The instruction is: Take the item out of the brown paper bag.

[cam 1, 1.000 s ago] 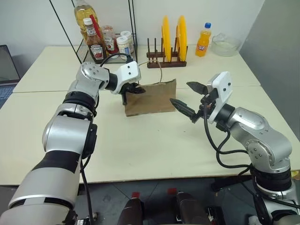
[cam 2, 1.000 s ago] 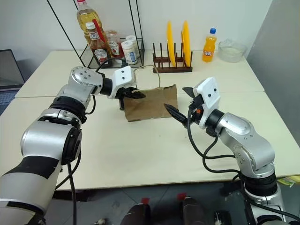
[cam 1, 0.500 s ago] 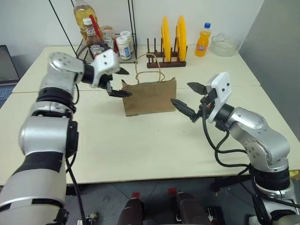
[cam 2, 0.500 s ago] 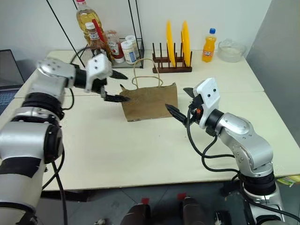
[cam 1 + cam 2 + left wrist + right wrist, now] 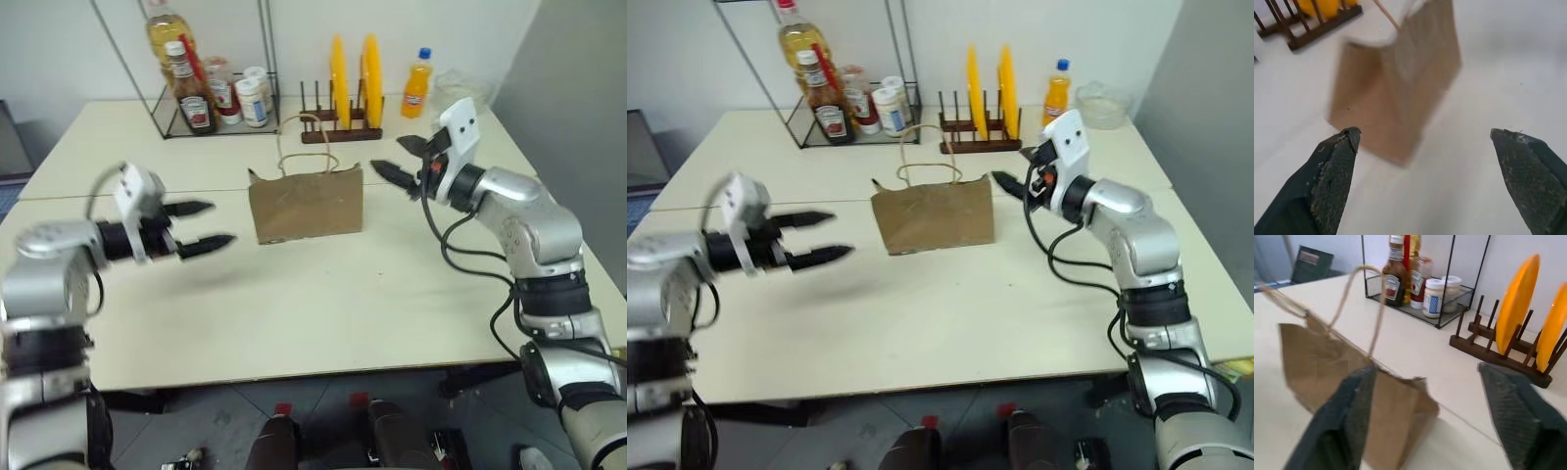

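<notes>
The brown paper bag [image 5: 306, 204] stands upright in the middle of the table, its two loop handles [image 5: 299, 147] sticking up. The item is hidden; nothing of it shows above the bag's rim. My left gripper [image 5: 221, 222] hangs open and empty a short way to the left of the bag, pointing at it; the left wrist view shows the bag [image 5: 1396, 93] ahead between the spread fingers. My right gripper [image 5: 387, 154] is open at the bag's upper right corner, and in the right wrist view that corner [image 5: 1415, 396] lies between the fingers.
A wire rack [image 5: 211, 93] with ketchup bottles, an oil bottle and jars stands at the back left. Behind the bag is a wooden plate rack with yellow plates [image 5: 345, 69]. An orange soda bottle [image 5: 417, 83] and a glass bowl [image 5: 460, 86] sit at the back right.
My left gripper let go of the bag's left edge, opened and drew back to the left. The right gripper moved forward and up to the bag's top right corner. The camera shifted.
</notes>
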Robot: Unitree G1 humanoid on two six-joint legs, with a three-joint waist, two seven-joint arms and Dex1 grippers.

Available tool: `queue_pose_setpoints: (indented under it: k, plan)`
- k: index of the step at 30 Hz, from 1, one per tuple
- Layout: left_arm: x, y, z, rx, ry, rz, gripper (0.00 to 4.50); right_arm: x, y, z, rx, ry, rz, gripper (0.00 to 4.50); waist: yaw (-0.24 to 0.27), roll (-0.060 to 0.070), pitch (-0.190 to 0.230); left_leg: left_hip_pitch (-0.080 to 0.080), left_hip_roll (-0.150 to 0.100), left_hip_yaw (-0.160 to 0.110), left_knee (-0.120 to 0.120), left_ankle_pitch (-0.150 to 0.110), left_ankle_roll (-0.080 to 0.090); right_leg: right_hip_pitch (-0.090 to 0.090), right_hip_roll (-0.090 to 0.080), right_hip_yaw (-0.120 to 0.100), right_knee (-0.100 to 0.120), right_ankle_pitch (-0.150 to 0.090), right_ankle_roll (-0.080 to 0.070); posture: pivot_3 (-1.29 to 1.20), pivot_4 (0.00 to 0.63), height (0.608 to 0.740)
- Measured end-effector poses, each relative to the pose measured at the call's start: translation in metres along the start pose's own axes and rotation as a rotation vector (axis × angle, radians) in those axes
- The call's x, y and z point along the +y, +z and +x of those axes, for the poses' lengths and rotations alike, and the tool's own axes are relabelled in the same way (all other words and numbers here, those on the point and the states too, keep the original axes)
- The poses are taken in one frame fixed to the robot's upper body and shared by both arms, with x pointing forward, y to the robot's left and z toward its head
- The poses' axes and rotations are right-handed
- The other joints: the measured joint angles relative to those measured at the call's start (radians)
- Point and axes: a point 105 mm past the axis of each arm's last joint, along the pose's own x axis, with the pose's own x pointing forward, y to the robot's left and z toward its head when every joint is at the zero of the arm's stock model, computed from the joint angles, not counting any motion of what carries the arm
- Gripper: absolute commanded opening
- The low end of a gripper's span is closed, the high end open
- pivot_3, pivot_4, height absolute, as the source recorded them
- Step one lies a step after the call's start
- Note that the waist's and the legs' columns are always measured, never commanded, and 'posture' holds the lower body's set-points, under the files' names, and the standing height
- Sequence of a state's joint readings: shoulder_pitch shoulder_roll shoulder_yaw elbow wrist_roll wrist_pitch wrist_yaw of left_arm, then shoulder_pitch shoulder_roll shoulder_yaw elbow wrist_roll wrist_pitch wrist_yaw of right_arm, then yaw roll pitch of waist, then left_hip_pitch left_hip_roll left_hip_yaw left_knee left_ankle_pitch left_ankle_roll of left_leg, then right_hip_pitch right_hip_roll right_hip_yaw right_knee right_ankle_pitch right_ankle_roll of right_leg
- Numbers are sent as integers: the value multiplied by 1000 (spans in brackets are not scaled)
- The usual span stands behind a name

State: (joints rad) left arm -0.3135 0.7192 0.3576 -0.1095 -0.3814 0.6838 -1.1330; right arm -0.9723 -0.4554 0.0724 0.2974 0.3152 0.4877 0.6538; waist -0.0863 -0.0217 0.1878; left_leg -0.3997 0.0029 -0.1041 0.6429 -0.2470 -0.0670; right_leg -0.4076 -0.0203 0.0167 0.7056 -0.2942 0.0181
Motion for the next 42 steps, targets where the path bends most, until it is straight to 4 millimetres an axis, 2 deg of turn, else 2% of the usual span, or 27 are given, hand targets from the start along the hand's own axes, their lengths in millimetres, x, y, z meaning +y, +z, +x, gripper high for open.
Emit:
queue_pose_setpoints:
  k: [4, 6, 7, 9, 14, 17, 22, 27, 34, 42]
  plan:
    - [-29, 3, -2, -98, 73, -81, 4500, -15, 4, 29, 27, -11, -64, 967, 17, 0, 0, 2, -1, -1, 1, 0, 0, 2, 0, -1, 2, 0, 0, 0, 150, 740]
    - [-43, -7, -3, -113, 102, -136, 4500, -19, 7, 42, 40, -22, -103, 198, 19, 0, 0, 3, -1, 2, 0, 0, 0, 2, 0, 0, 2, 0, 0, 0, 150, 740]
    - [-49, -14, -2, -111, 112, -173, 4500, -20, 7, 47, 46, -32, -119, 47, 20, 0, 0, 3, -1, 2, 1, 0, 0, 2, 0, 0, 2, 0, 0, 0, 150, 740]
    - [-56, -24, -3, -103, 139, -222, 4500, -19, 6, 55, 64, -38, -160, 47, 24, 0, 0, 2, -1, 2, 1, 0, 0, 2, 0, 1, 1, 0, 0, 0, 150, 740]
    - [-71, -26, -4, -119, 161, -240, 4500, 5, -12, 75, 154, 15, -327, 47, 28, 0, 0, 2, -1, 2, 1, 0, 0, 2, 0, 1, 1, 0, 0, 0, 150, 740]
    - [-76, -30, -8, -110, 174, -257, 4500, 14, -23, 78, 188, 55, -392, 47, 30, 0, 0, 2, -1, 2, 1, 0, 0, 2, 0, 1, 1, 0, 0, 0, 150, 740]
    - [-77, -28, -10, -152, 206, -264, 4500, 27, -26, 76, 174, 184, -430, 47, 31, 0, 0, 2, -2, 2, 1, 0, 0, 2, 0, 0, 1, 0, 0, 0, 150, 740]
    - [-77, -21, -12, -179, 197, -254, 4500, 41, -44, 61, 186, 362, -421, 47, 30, 0, 0, 3, -1, 2, 1, 0, 0, 3, 0, 1, 1, 0, 0, 0, 150, 740]
    - [-73, -21, -17, -154, 186, -238, 4500, 54, -49, 39, 165, 485, -416, 47, 33, 0, 0, 2, -1, 2, 1, 0, 0, 3, 0, 0, 1, 0, 0, 0, 150, 740]
    - [-71, -25, -23, -103, 160, -244, 4500, 91, -54, -14, 218, 669, -355, 47, 42, 0, 0, 2, 0, 1, 0, 0, 0, 3, 0, 0, -1, 0, 0, 0, 150, 740]
